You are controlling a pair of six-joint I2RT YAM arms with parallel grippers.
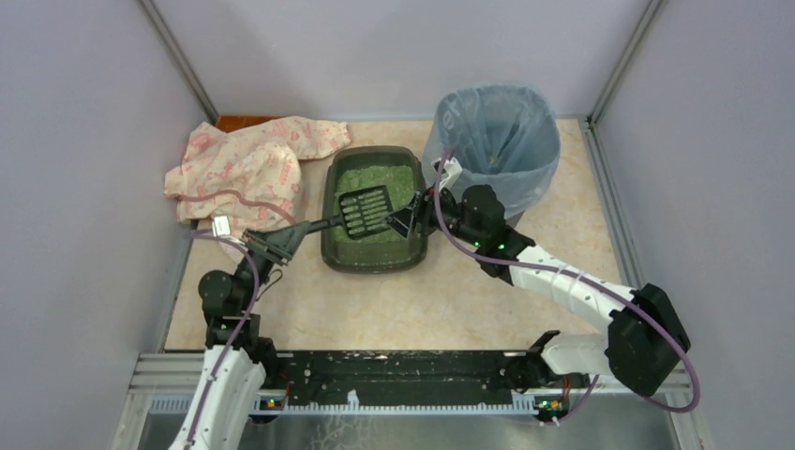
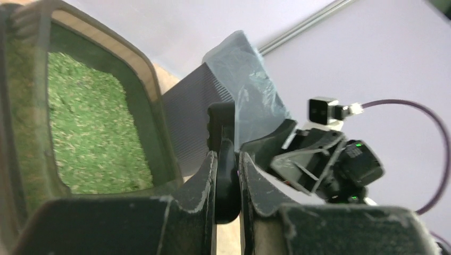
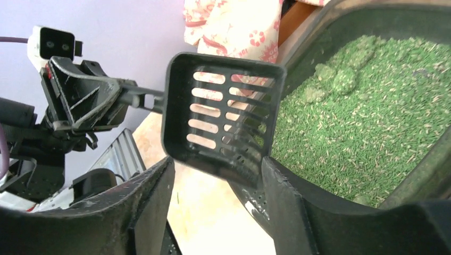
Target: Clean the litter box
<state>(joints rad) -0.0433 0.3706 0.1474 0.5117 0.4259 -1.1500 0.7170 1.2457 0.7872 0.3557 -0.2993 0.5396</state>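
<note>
The left claw (image 1: 281,242) is clenched on the handle of the black slotted scoop (image 1: 364,211), whose head hangs over the litter box (image 1: 327,230). The right claw (image 1: 405,221) is released, its fingers spread either side of the scoop head above the box's right rim. The box sits mid-width near the far edge of the bench (image 1: 422,300). It is dark grey-green and holds green granular litter (image 1: 373,178) with a few clumps (image 3: 335,79).

Plain lilac walls (image 1: 84,112), beige marbled floor (image 1: 394,300).
</note>
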